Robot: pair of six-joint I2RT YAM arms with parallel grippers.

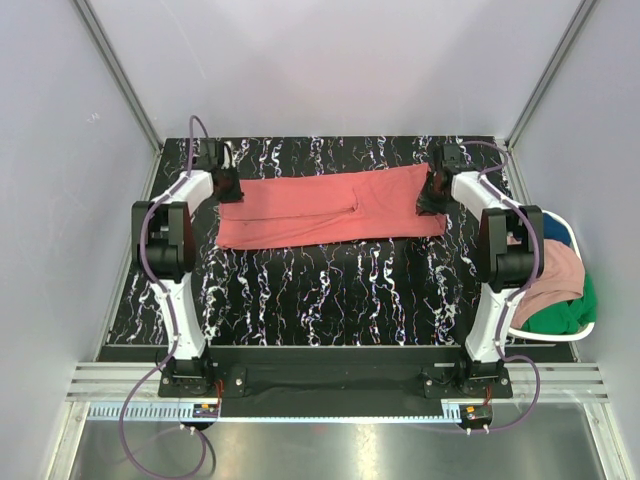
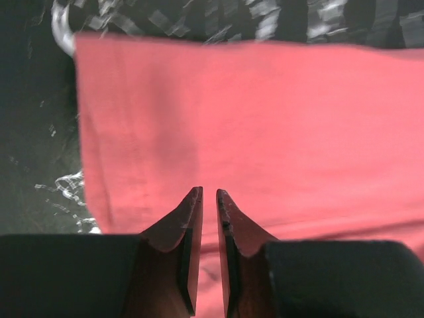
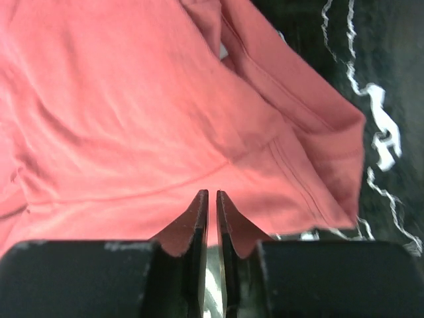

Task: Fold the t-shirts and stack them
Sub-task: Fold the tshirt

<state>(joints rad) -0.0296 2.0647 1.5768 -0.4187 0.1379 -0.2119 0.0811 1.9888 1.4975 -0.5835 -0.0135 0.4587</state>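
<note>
Between left tool (image 1: 228,186) and right tool (image 1: 432,196) lies the coral-red t-shirt (image 1: 330,208).

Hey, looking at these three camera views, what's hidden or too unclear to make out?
- Top view: the right arm covers part of the basket, hiding any print on the pink shirt and the full pile.
- Wrist views: whether the left gripper or right gripper pinches the coral-red t-shirt; the near-touching fingertips hide any contact.
- Left wrist view: blurred, cloth detail lost; frame edges cut the shirt off.
</note>
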